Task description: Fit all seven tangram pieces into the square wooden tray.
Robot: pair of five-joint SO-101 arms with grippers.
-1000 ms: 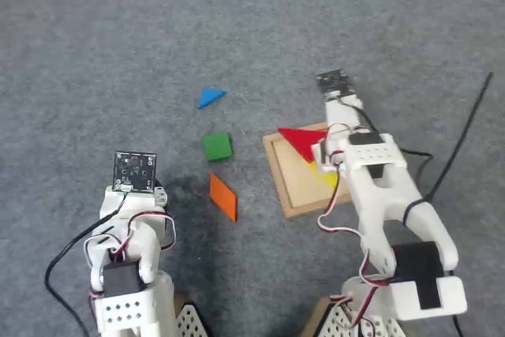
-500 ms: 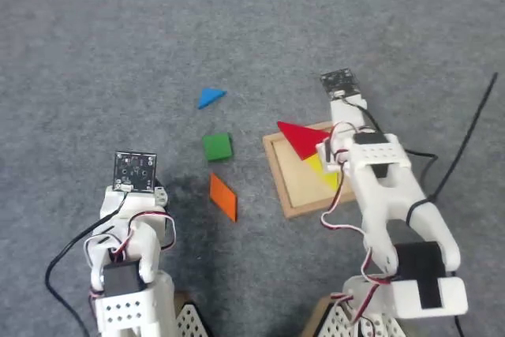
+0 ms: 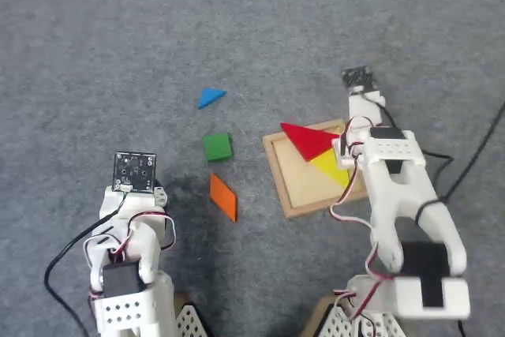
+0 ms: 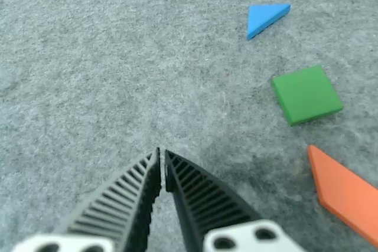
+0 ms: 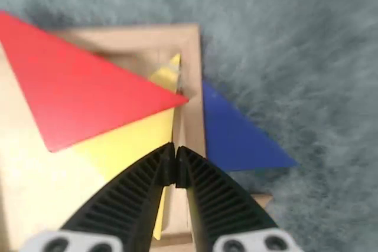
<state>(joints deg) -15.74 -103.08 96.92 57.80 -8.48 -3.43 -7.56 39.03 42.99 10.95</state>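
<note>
The square wooden tray [image 3: 275, 175] lies right of centre on the carpet. A red triangle [image 3: 308, 140] rests tilted across its far rim, over a yellow triangle [image 3: 331, 166] inside. My right gripper [image 5: 175, 149] is shut and holds nothing; it sits just above the yellow triangle [image 5: 127, 146] by the tray's rim [image 5: 192, 87]. A dark blue triangle [image 5: 236, 134] lies on the carpet against that rim. My left gripper [image 4: 162, 155] is shut over bare carpet, apart from the small blue triangle [image 4: 267, 17], green square [image 4: 306, 94] and orange parallelogram [image 4: 342, 193].
In the high view the small blue triangle [image 3: 211, 97], green square [image 3: 217, 147] and orange parallelogram [image 3: 223, 196] lie loose in a column left of the tray. Grey carpet covers the whole table. A black cable [image 3: 473, 155] trails at the right.
The right arm has swung to the right and farther out along the tray. The red triangle shifted slightly right with it, and more of the yellow triangle shows. The left arm stayed still.
</note>
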